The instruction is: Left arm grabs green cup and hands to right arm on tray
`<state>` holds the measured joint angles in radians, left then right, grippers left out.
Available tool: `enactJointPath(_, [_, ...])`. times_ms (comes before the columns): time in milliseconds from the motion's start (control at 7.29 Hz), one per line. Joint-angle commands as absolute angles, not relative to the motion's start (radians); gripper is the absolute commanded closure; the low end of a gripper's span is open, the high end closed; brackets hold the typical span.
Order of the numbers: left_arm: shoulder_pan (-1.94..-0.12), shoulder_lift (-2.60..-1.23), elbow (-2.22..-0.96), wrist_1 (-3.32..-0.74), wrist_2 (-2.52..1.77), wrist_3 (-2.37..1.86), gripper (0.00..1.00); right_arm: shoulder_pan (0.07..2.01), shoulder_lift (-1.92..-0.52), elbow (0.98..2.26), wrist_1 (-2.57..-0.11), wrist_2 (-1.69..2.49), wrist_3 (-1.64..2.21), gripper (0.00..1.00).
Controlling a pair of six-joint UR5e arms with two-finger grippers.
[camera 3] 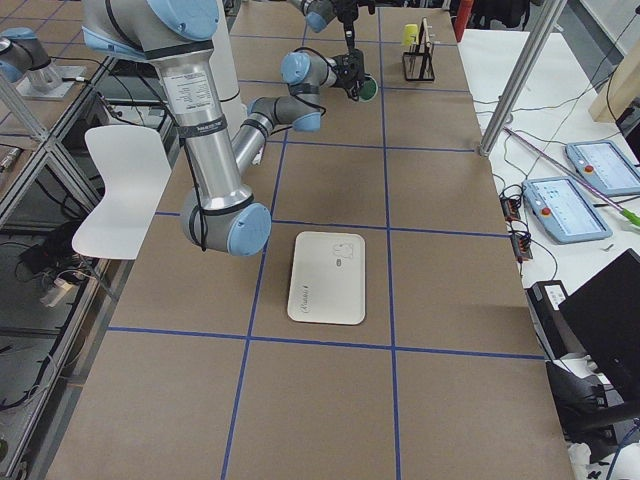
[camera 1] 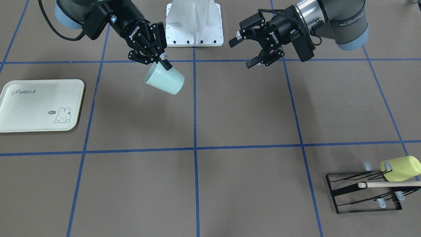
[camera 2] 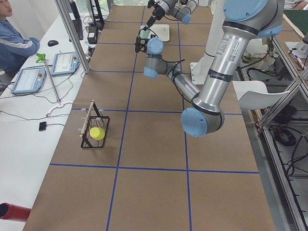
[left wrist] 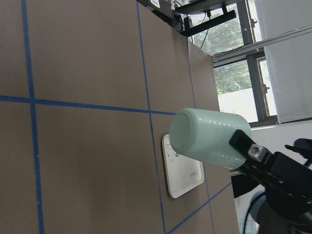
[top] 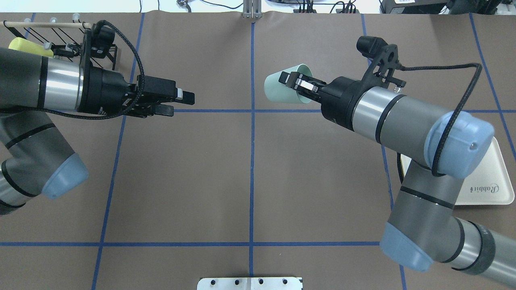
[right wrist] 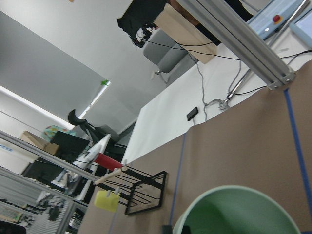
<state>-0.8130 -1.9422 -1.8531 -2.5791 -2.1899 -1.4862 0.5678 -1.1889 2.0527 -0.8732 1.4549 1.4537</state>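
The right arm (top: 403, 117), silver-grey with pale blue joint caps, reaches toward the middle of the table. Its black two-finger right gripper (camera 1: 162, 61) is clamped on the rim of the small pale mint-green plastic cup (camera 1: 166, 80), with one finger inside the mouth and the other against the outer wall. The cup is held off the brown table (camera 1: 230, 115) and tipped on its side, its mouth toward the right gripper and its flat base pointing toward the robot's left. It sits just to the right of the blue centre line (camera 1: 194, 108). In the left wrist view the round base faces the camera.

The left arm (top: 60, 86), of the same silver-grey build with a black cable looped along it, points at the cup from the left. Its black left gripper (camera 1: 243, 51) stands with its fingers spread wide, apart from the cup, with the centre line between the two.

The flat cream rectangular tray (camera 1: 39, 105), with rounded corners, "Rabbit" script and a line-drawn bunny, lies on the table at the right side, well apart from the cup. In the overhead view the right arm hides part of it.

At the far left corner a black wire rack (camera 1: 361, 196) carries a yellow-green cup (camera 1: 401, 168) lying on its side and a pale wooden rod (camera 1: 388, 185)
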Motion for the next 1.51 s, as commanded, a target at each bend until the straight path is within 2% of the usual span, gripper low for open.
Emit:
enactJointPath(0, [-0.862, -1.921, -1.858, -2.218, -2.183, -1.154, 0.00, 0.767, -1.180, 2.134, -1.313, 1.735, 1.425, 1.00])
enactJointPath(411, [-0.967, -1.838, -1.862, -1.956, -2.177, -0.794, 0.00, 0.841, -1.218, 2.181, -1.667, 1.853, 1.151, 1.00])
enactJointPath(823, [-1.179, -1.702, -1.859, -1.788, -2.180, -0.314, 0.00, 0.839, -1.411, 2.226, -1.707, 1.850, 0.880, 1.00])
enactJointPath(1097, [-1.312, -1.623, -1.835, -1.761, -2.190, -0.092, 0.00, 0.839, -1.584, 2.204, -1.515, 1.848, 0.817, 1.00])
enactJointPath(1234, [-1.351, -1.621, -1.836, -1.650, -2.192, -0.046, 0.00, 0.845, -1.680, 2.162, -1.333, 1.856, 0.812, 1.00])
enactJointPath(1371, [-1.367, -1.623, -1.833, -1.508, -2.181, -0.046, 0.00, 0.863, -1.710, 2.119, -1.257, 1.870, 0.804, 1.00])
